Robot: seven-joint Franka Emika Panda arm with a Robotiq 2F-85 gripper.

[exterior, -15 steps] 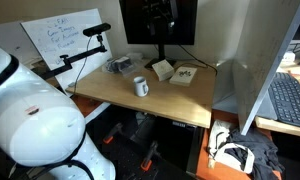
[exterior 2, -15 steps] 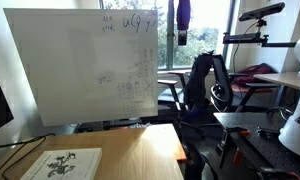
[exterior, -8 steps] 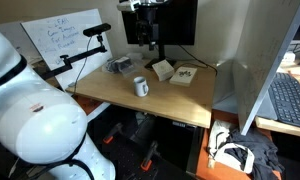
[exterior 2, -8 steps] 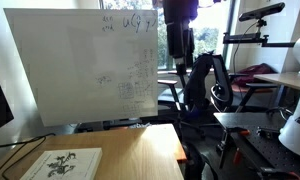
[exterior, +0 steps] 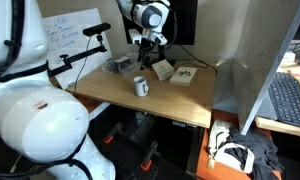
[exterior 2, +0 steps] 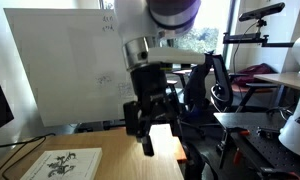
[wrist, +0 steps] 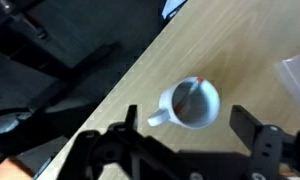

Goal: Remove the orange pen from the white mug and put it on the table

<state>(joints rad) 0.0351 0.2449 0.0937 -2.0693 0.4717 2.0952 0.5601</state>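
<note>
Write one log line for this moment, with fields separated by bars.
phase: pre-grasp | gripper: open, above mug | pen: in mug, not grasped | mug: upright on table

We find the mug (exterior: 140,87) standing on the tabletop (exterior: 180,102), toward the front left part as an exterior view shows it, with the pen (wrist: 189,97) inside it. The gripper (exterior: 145,62) hangs above the mug. In the wrist view its jaws stand apart, one to each side of the mug below. A small box (exterior: 162,70) and a book (exterior: 184,75) lie side by side behind the mug, to its right. A whiteboard (exterior: 60,40) stands beyond the tabletop's left edge. A keyboard (exterior: 288,100) lies on a separate desk at far right.
</note>
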